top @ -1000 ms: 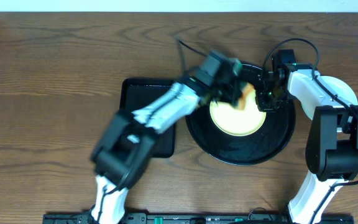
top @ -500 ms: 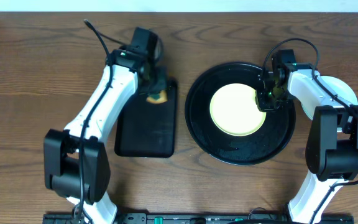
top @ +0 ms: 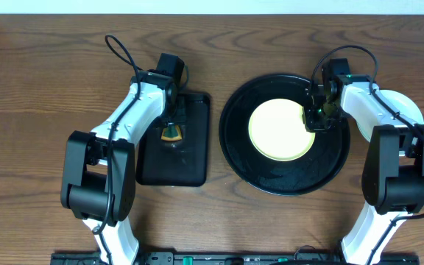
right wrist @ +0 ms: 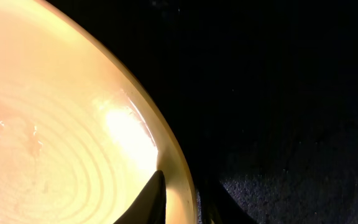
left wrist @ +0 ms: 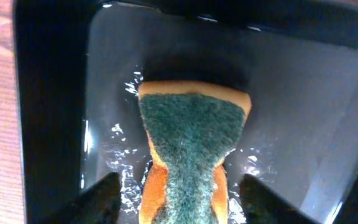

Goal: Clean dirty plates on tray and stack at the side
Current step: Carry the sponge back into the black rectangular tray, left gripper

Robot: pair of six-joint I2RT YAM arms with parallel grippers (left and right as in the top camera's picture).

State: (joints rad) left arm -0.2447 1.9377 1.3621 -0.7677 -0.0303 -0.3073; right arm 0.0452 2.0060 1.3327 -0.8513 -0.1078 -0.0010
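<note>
Your right tool (top: 313,118) sits at the right edge of the yellow plate (top: 278,129). In the right wrist view its two fingers (right wrist: 156,198) are slightly apart at the plate's rim, one on the inside and one on the outside. The plate lies flat near the middle of the round black tray (top: 285,180), with the glossy tray floor showing all round it.

Your left tool (left wrist: 179,186) hangs low over the upper part of the rectangular black tray (top: 186,165), left of the round one on the wooden tabletop (top: 50,88). Its fingers are spread apart. Between them lies a sponge (left wrist: 188,143), green scrub side up and orange beneath, with a gap on either side. It rests on the wet tray floor. A pale round thing (top: 407,109) lies right of the round tray, partly hidden by your right arm.
</note>
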